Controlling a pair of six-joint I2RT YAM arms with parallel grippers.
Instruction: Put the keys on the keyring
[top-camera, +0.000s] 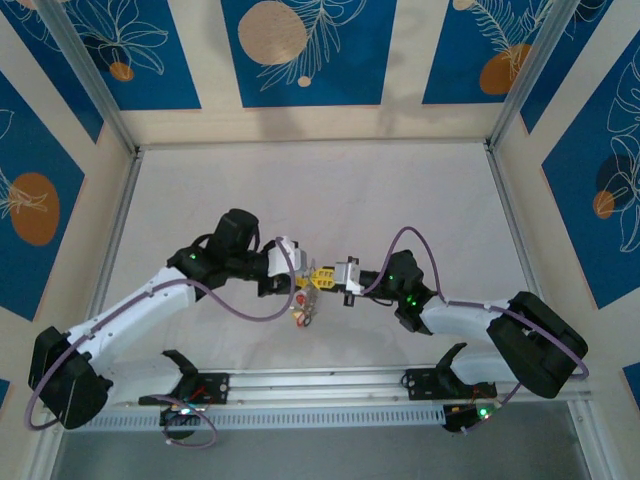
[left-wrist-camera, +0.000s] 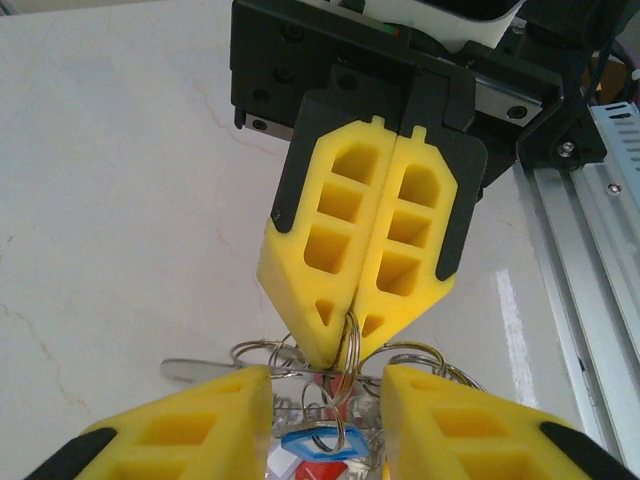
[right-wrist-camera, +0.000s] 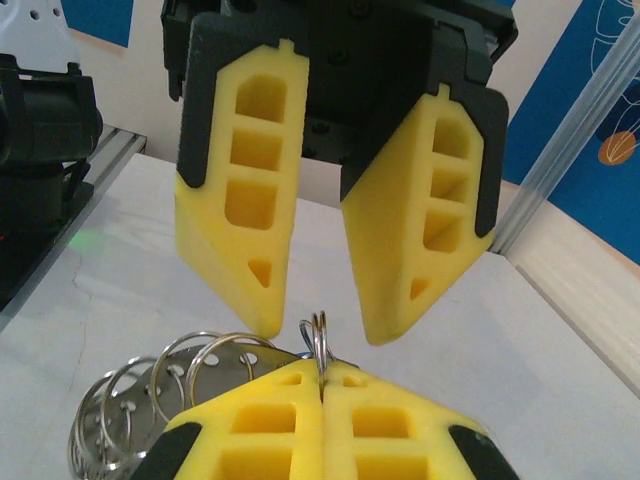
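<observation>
Mid-table, right gripper (right-wrist-camera: 320, 385) clamped on the keyring (right-wrist-camera: 318, 332) wire, left gripper (left-wrist-camera: 325, 400) fingers apart straddling it, keys (top-camera: 303, 313) bunched beneath; risk: an off-line left closure likely twists the wire out of the pinch.

The keyring (right-wrist-camera: 318, 332), a thin grey wire loop, stands upright on edge, pinched between the closed tips of the right gripper (right-wrist-camera: 322, 385). In the left wrist view the keys (left-wrist-camera: 318, 420) bunch at its 6 o'clock, with a blue tag (left-wrist-camera: 320, 442) on top. One bare blade (left-wrist-camera: 190, 370) points to 9 o'clock.
</observation>
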